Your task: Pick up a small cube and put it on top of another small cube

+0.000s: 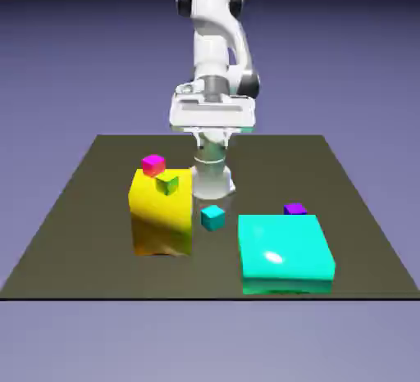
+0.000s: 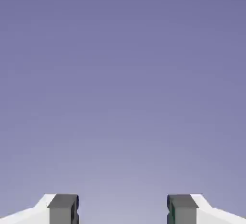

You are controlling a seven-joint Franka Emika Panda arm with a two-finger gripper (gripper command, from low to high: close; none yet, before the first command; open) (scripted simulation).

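The small cube [image 1: 295, 208], tiny and purple, rests on the table just behind the big cyan block [image 1: 285, 255], toward the exterior view's right. My gripper [image 1: 213, 126] hangs high above the table's far middle, well apart from every cube. In the hand view the gripper [image 2: 122, 208] is open: both grey fingertips [image 2: 63, 209] stand wide apart with only the blue-violet backdrop between them. No cube appears in the hand view.
A big yellow block [image 1: 161, 225] stands left of centre with a small green cube [image 1: 167, 183] on its top. A small magenta cube [image 1: 153, 164] sits at its far top edge. A small cyan cube [image 1: 212, 217] lies between the two big blocks.
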